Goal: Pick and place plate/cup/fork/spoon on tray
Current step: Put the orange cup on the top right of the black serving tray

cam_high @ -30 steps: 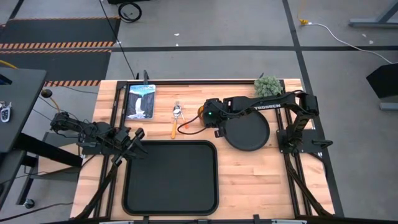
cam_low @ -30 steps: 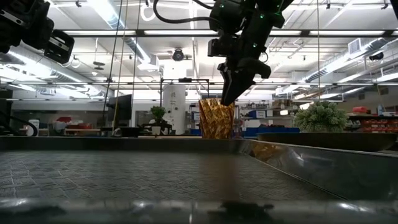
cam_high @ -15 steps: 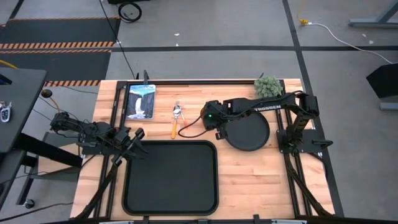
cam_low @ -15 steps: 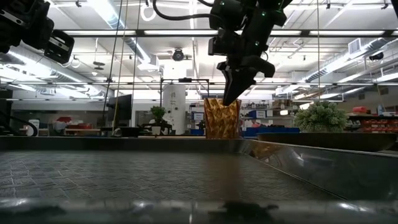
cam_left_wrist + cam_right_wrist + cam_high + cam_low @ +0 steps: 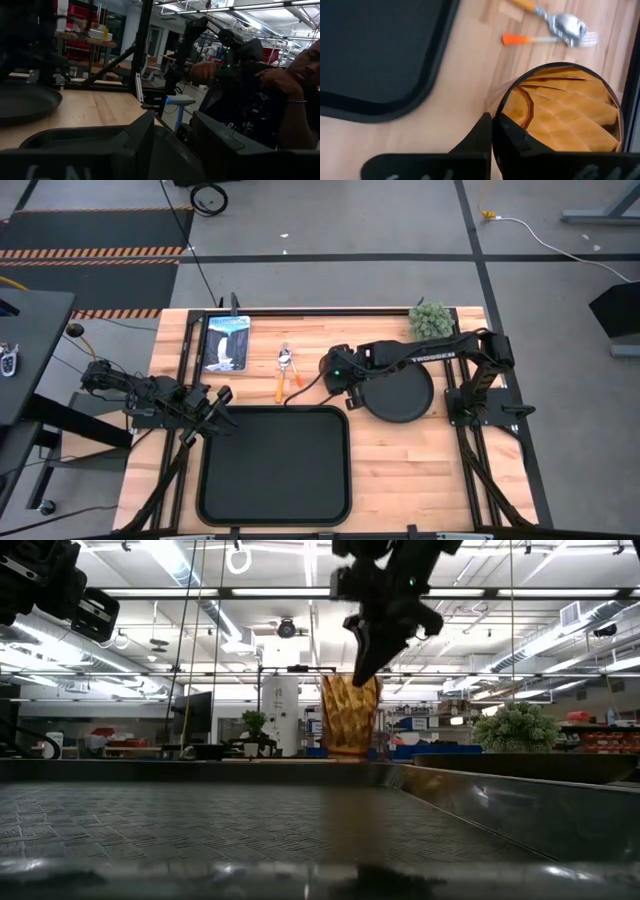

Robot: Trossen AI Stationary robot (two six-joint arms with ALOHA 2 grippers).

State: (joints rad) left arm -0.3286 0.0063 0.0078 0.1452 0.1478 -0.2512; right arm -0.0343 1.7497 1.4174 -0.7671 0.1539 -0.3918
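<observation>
The amber cup hangs from my right gripper just above the table, left of the round black plate, which lies flat on the wood. In the high view the right gripper covers the cup. The right wrist view looks down into the cup. The black tray lies flat at the near middle. The fork and spoon lie on the table beyond the tray. My left gripper waits open at the tray's far left corner. My right gripper holds the cup by its rim, one finger inside the cup and one outside its wall. The fingers come from above, pointing down. The cup is lifted a little clear of the table and hangs slightly tilted, mouth up.
A picture card lies at the far left and a green plant stands at the far right. Bare wood lies right of the tray. A person shows beyond the table in the left wrist view.
My right gripper has gone up and a little toward the tray with the cup. The cup, which stood on the table, is now lifted clear and tipped slightly.
</observation>
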